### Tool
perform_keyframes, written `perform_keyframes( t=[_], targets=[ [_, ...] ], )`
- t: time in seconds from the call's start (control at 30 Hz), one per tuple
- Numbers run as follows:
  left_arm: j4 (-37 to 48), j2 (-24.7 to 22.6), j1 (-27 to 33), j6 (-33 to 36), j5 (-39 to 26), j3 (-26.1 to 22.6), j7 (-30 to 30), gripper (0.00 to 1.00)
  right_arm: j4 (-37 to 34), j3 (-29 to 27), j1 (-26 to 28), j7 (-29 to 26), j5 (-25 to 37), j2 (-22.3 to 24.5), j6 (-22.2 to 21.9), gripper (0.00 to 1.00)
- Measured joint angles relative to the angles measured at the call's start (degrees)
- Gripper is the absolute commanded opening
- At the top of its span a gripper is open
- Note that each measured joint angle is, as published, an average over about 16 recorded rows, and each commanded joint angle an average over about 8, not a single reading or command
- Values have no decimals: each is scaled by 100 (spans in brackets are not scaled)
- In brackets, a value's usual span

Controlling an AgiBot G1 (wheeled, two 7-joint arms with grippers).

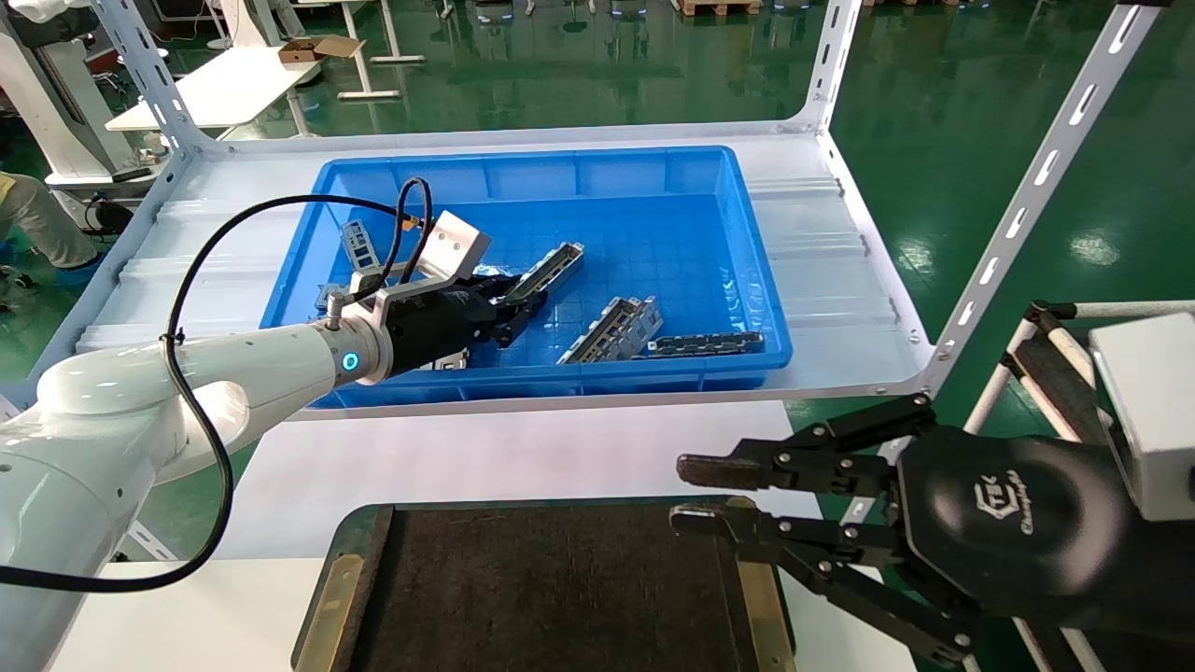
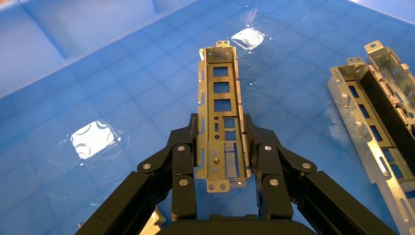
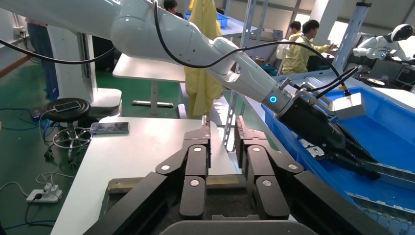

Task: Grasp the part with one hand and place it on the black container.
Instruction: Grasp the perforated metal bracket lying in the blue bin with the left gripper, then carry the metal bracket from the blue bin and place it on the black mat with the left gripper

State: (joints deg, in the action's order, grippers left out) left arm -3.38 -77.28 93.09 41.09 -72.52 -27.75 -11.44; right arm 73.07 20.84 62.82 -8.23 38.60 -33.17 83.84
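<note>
The part [image 1: 553, 265], a silver-grey slotted channel bar, is inside the blue bin. My left gripper [image 1: 521, 304] reaches into the bin and is closing on the part's near end. In the left wrist view the part [image 2: 220, 93] sits between the two black fingers [image 2: 185, 147] and points away over the bin floor. I cannot tell whether its far end touches the floor. The black container [image 1: 560, 588] lies at the table's front edge. My right gripper [image 1: 683, 493] hovers open and empty over the container's right rim; it also shows in the right wrist view [image 3: 222, 125].
The blue bin [image 1: 560, 161] stands on a white shelf framed by slotted posts [image 1: 1036, 177]. It also holds two more channel bars [image 1: 611, 327], a dark chain-like strip [image 1: 702, 343] and flat silver plates [image 1: 359, 245]. The other channels [image 2: 377, 112] lie beside the part.
</note>
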Motion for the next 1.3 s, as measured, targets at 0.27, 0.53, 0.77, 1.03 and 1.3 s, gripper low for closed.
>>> perform_keyframes(
  t=[0.27,0.53,0.77,1.03,1.3],
  targets=[
    [-69,35,60,179,76,11,-23,0,0,1,0,0,0,0,0,0],
    [-139,210,189,900,240,87,-102,0,0,1,0,1,-1,0,0,0],
    [-186,485,276,1956,414,178,-146,0,0,2,0,1,-1,1,-1,0],
    [-317,817,196,3234,570,245,-83,0,0,2,1,1,-2,1,-1,0],
    [-673,1058,-227,4260,659,247,75,0,0,3,1,2,-2,1,-1,0]
  ],
)
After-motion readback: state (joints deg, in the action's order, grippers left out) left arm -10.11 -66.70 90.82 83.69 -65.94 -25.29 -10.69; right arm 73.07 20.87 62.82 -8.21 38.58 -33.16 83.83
